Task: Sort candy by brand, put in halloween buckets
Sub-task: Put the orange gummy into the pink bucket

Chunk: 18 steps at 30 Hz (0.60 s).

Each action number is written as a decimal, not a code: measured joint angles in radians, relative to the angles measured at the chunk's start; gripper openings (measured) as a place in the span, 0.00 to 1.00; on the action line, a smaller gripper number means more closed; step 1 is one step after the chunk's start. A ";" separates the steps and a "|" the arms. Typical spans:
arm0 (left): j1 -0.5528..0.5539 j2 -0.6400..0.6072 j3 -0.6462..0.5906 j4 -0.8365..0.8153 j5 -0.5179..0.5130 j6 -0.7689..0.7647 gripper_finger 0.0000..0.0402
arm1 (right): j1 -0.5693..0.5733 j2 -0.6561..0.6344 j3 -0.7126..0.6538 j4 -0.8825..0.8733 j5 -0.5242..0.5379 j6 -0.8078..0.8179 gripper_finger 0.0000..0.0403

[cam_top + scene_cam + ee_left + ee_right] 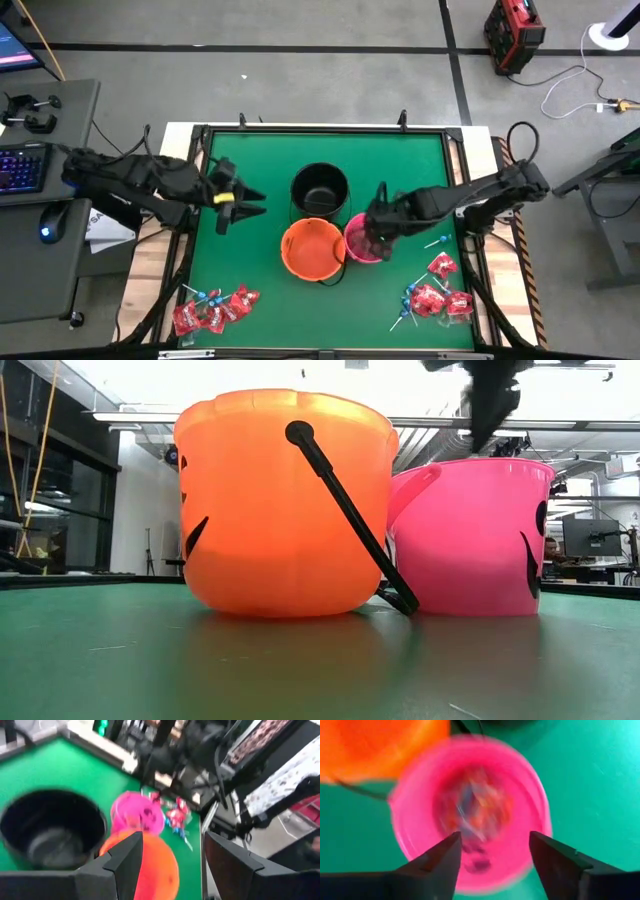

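Candy drop over the pink bucket (362, 242).
My right gripper (376, 228) hangs directly above it, fingers spread and empty; I judge the red packets (437, 296) near the table's right front corner come next, nearer this arm than my left gripper (240, 203), also open.

Floor (300, 25): grey, crossed by dark tape lines | desk (40, 240): keyboard (22, 167) (backlit) and mouse (48, 233) shown | ceiling lights (120, 417): lit
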 joint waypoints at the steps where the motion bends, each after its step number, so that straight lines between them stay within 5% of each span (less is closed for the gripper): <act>1: -0.015 0.004 0.000 -0.029 -0.001 -0.024 0.50 | 0.017 -0.010 -0.007 -0.032 0.014 0.009 0.59; 8: -0.141 0.066 -0.038 -0.225 -0.002 -0.265 0.50 | 0.157 -0.242 -0.263 -0.062 -0.002 0.323 0.62; 13: -0.258 0.147 -0.107 -0.363 0.230 -0.551 0.50 | 0.239 -0.446 -0.493 0.130 -0.027 0.600 0.62; 18: -0.415 0.268 -0.188 -0.400 0.453 -0.781 0.50 | 0.245 -0.524 -0.659 0.473 0.008 0.668 0.62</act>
